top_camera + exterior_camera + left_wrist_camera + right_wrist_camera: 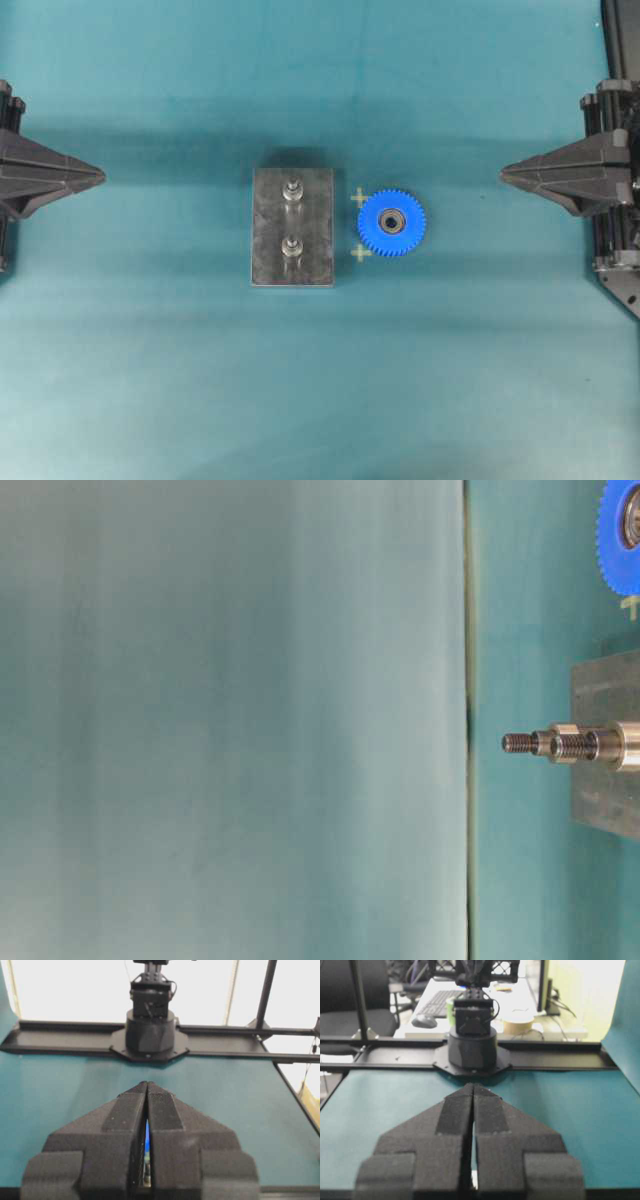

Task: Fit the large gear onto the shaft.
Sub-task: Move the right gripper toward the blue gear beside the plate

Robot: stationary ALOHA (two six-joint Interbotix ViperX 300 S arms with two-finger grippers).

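My left gripper [147, 1085] and right gripper [473, 1086] are matte black, grainy wedges tapering to a pointed tip, each split by a thin centre seam, with blocky stepped shoulders at the bottom of the wrist frames and ribbed black housings at the overhead frame's edges.

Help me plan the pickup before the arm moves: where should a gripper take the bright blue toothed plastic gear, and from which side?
Probably from above, fingers across the toothed rim of the bright blue toothed plastic gear: it lies flat on the mat, beside the grey metal plate. The shut right gripper is nearer.
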